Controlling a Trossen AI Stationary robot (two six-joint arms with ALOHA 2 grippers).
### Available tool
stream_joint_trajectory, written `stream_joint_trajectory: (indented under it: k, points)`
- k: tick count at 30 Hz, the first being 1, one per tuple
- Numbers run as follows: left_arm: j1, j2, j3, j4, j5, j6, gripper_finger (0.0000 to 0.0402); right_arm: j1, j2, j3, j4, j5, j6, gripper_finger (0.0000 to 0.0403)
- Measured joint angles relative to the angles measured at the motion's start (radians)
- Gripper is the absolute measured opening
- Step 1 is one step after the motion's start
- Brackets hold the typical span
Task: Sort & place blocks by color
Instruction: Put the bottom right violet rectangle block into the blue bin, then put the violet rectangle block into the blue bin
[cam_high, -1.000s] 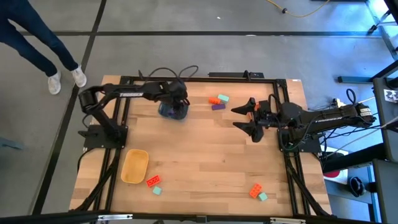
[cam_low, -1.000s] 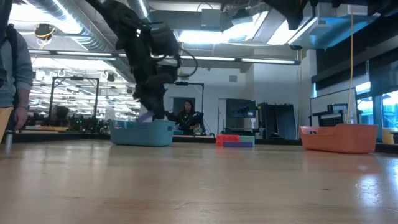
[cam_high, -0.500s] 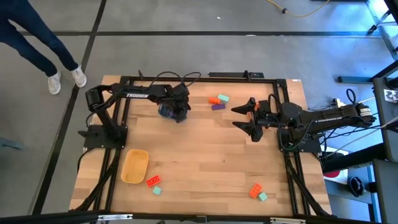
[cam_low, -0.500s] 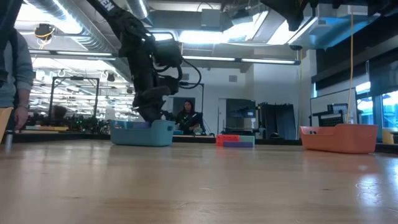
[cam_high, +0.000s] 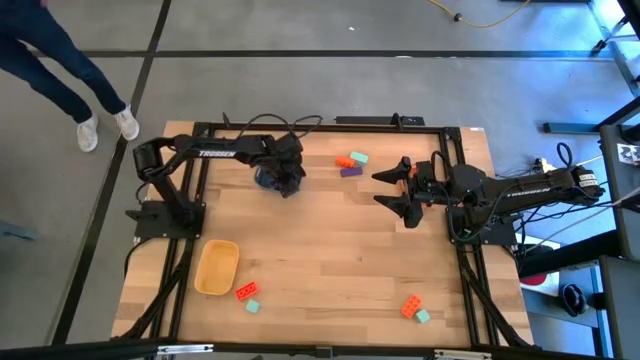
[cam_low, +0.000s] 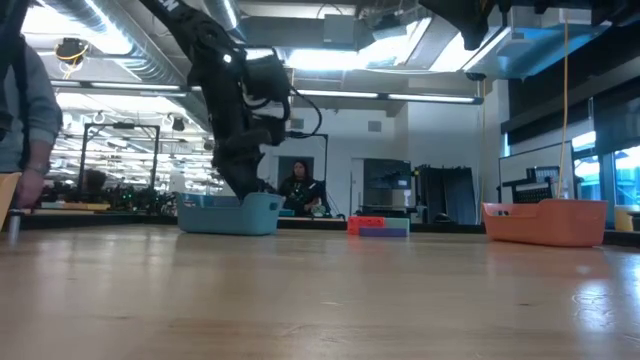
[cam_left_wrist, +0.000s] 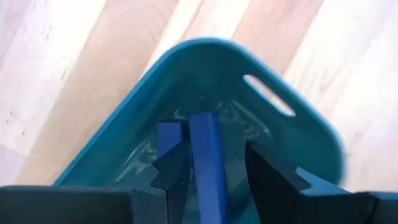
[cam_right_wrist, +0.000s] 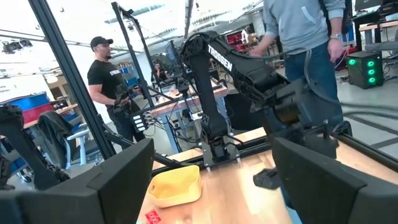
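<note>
My left gripper (cam_high: 281, 180) (cam_left_wrist: 208, 180) reaches down into the blue tub (cam_high: 270, 181) (cam_low: 229, 213) at the far left of the table, fingers apart. A purple brick (cam_left_wrist: 207, 163) stands between them inside the tub, close to one finger and clear of the other. My right gripper (cam_high: 398, 190) hangs open above the table's right side. Loose bricks lie in three small groups: orange, mint and purple (cam_high: 350, 164) at the far middle, orange-red and mint (cam_high: 247, 295) near the yellow tub, and orange and mint (cam_high: 413, 308) at the near right. My left gripper comes down into the blue tub from above. The purple brick's long side (cam_left_wrist: 198, 168) lies next to one finger (cam_left_wrist: 166, 177); whether they touch, I cannot tell. The other finger (cam_left_wrist: 273, 186) stands apart from the brick, with tub floor showing between them.
A yellow tub (cam_high: 217, 267) (cam_right_wrist: 175, 185) sits near the left front edge. An orange tub (cam_low: 545, 222) stands on the right, under my right arm. Black frame rails (cam_high: 190, 240) run along the table's sides. A person (cam_high: 60, 70) stands beyond the far left corner.
My left gripper has stayed in the blue tub while its wrist shifted a little toward the table's right. The purple brick that showed above the tub's rim in the low view a second ago no longer shows there.
</note>
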Motion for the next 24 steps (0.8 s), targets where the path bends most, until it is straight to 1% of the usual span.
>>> stream_joint_trajectory:
  k: [5,11,14,16,21,24]
  points:
    - [0.003,-0.092,0.0,-0.013,0.003,-0.027,0.0144,0.0,0.0,0.0,0.0,0.0,-0.002,0.0329]
    - [-0.028,-0.277,0.0,0.0,0.004,-0.11,0.0145,0.0,0.0,0.0,0.0,0.0,-0.003,0.0329]
    - [-0.078,-0.386,0.0,0.054,0.0,-0.146,0.0145,0.0,0.0,0.0,0.001,0.0,-0.003,0.0329]
    - [-0.122,-0.457,0.0,0.107,-0.022,-0.162,0.0145,0.0,0.0,0.0,0.001,0.0,-0.004,0.0329]
    - [-0.249,-0.593,0.0,0.268,-0.131,-0.135,0.0145,0.0,0.0,0.0,0.001,-0.006,-0.004,0.0329]
    - [-0.314,-0.645,0.0,0.315,-0.172,-0.105,0.0145,0.0,0.0,0.0,0.001,-0.008,-0.004,0.0329]
